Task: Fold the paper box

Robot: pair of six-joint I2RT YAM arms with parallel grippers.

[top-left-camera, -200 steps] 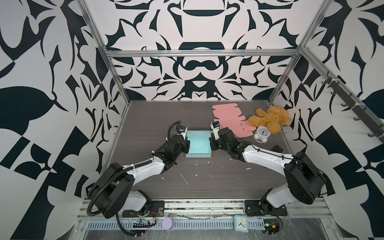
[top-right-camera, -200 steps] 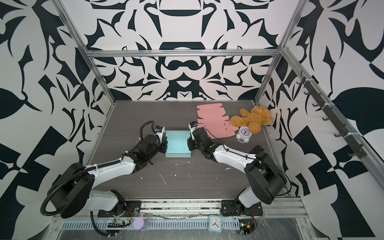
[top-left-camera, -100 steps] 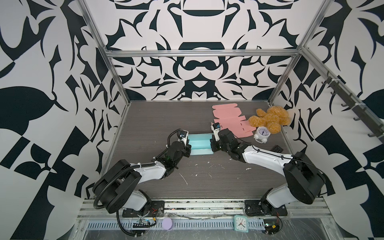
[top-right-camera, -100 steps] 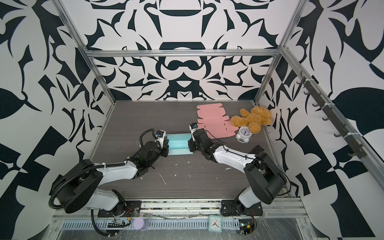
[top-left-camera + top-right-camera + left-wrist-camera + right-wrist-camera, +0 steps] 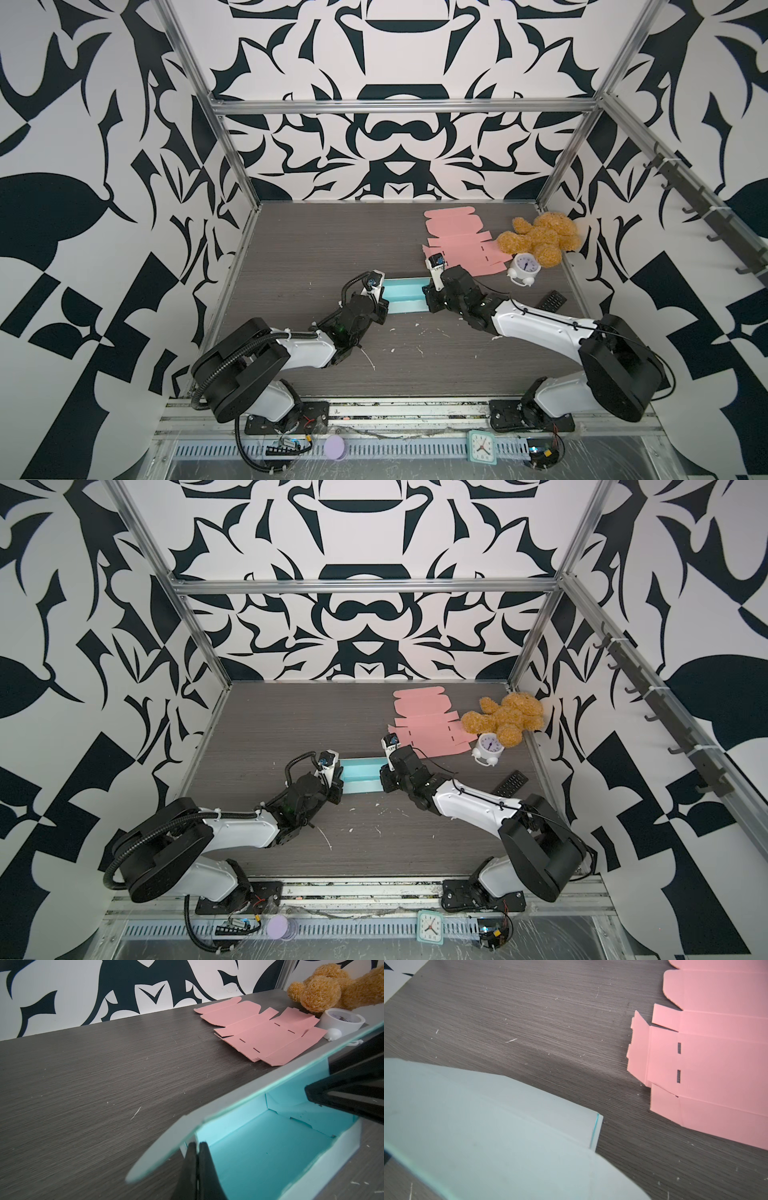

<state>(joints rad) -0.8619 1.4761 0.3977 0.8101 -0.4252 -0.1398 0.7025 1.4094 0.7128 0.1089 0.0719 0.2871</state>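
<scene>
**Workpiece position.** The teal paper box (image 5: 405, 297) (image 5: 360, 778) sits on the dark wood-grain worktop (image 5: 311, 249) near its centre, directly between the two grippers. In the left wrist view the box (image 5: 270, 1157) is open, with its floor and side walls exposed. Its lid panel (image 5: 239, 1101) stands raised along the far wall and tilts over the opening. In the right wrist view the pale outer face of this lid (image 5: 477, 1126) fills the lower part of the picture.

**Left gripper.** The left gripper (image 5: 384, 308) (image 5: 338, 787) is at the left end of the box. In the left wrist view its fingers (image 5: 205, 1167) are pressed together at the box corner, one outside and one inside. They pinch the end wall.

**Right gripper.** The right gripper (image 5: 428, 297) (image 5: 384, 780) is at the right end of the box and touches it. The lid blocks the right wrist view, and the top views are too coarse. It cannot be determined whether this gripper is spread or pinching.

**Other items.**
- A flat pink box blank (image 5: 457, 245) (image 5: 716, 1053) lies unfolded behind the right gripper, near the box but apart from it.
- A brown teddy bear (image 5: 540, 237) lies in the far right corner.
- A white alarm clock (image 5: 524, 268) is just beside the teddy bear.
- A black remote control (image 5: 552, 300) lies nearer the right edge.
- Small white scraps (image 5: 419, 332) are scattered on the worktop in front of the box.
</scene>
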